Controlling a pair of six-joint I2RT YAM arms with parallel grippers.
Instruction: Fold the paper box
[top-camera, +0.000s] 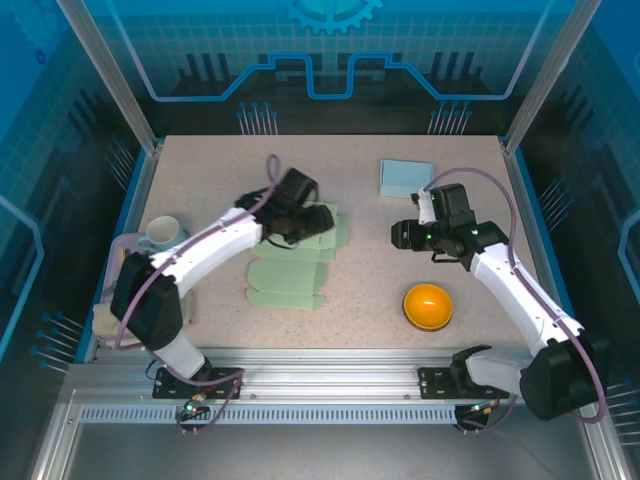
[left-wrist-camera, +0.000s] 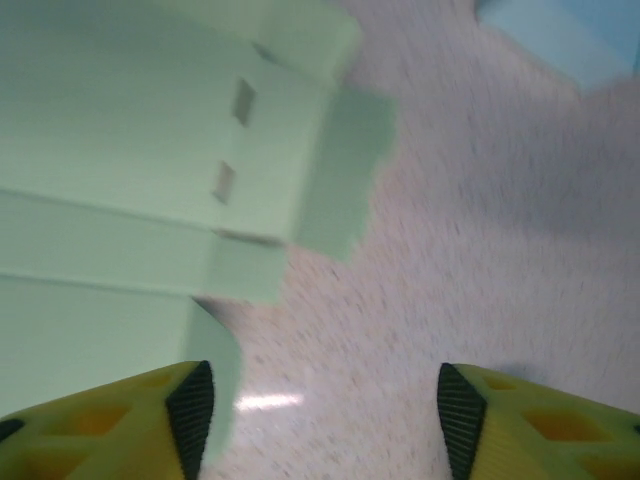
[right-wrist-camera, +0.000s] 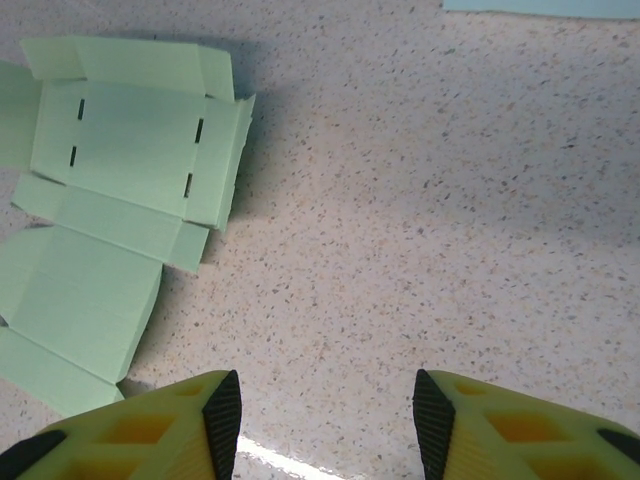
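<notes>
Nearest my arm bases, on the right, I see an orange bowl (top-camera: 427, 305) sitting alone on the speckled table (top-camera: 370, 290). Just beyond it and to the left, the paper box (top-camera: 290, 262) lies unfolded and flat, a pale green blank with its flaps spread out. My left gripper (top-camera: 305, 215) hangs over the far edge of that blank. From its wrist camera, the left gripper (left-wrist-camera: 318, 415) has its jaws well apart with only bare table between them, and a corner of the paper box (left-wrist-camera: 150, 150) reaches just beside one finger. My right gripper (top-camera: 400, 235) is well off to the right of the blank, over open tabletop. In its own view, the right gripper (right-wrist-camera: 327, 420) is parted and holds nothing, with the paper box (right-wrist-camera: 130, 140) up to the left. A cup (top-camera: 162, 233) stands at the left table edge. Farthest back on the right lies a light blue sheet (top-camera: 405, 178).
</notes>
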